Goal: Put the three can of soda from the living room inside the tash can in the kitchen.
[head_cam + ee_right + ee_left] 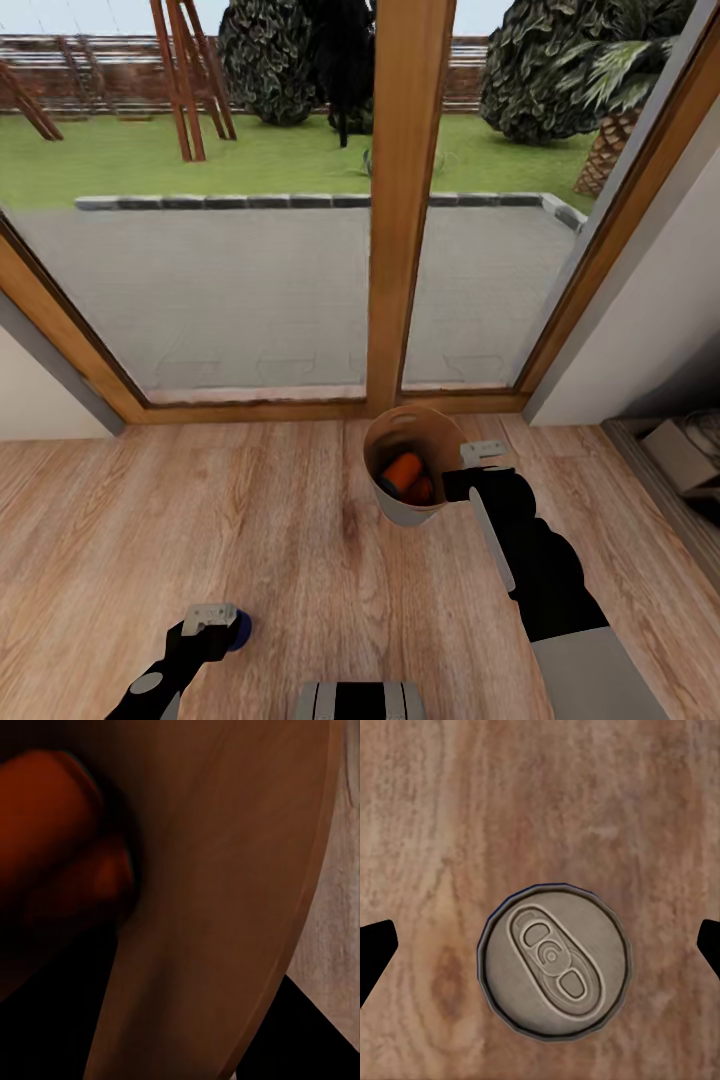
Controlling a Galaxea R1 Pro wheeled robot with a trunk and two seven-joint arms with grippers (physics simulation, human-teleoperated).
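The tash can [412, 513] hangs tilted over the wood floor just before the glass doors, with my right gripper [483, 455] shut on its rim. Two orange cans of soda [404, 468] lie inside it; the right wrist view shows both orange cans [45, 817] against the brown inner wall [225, 870]. The dark blue can of soda [241, 630] stands upright on the floor at the lower left. My left gripper [214, 618] is directly above it, open. In the left wrist view its grey top [553, 961] sits between the wide-apart fingers [376, 949], untouched.
Wood-framed glass doors [408, 200] fill the far side, with a patio and lawn beyond. A white wall and a low shelf with objects [680, 450] stand at the right. Light plank floor [300, 520] spreads between both arms.
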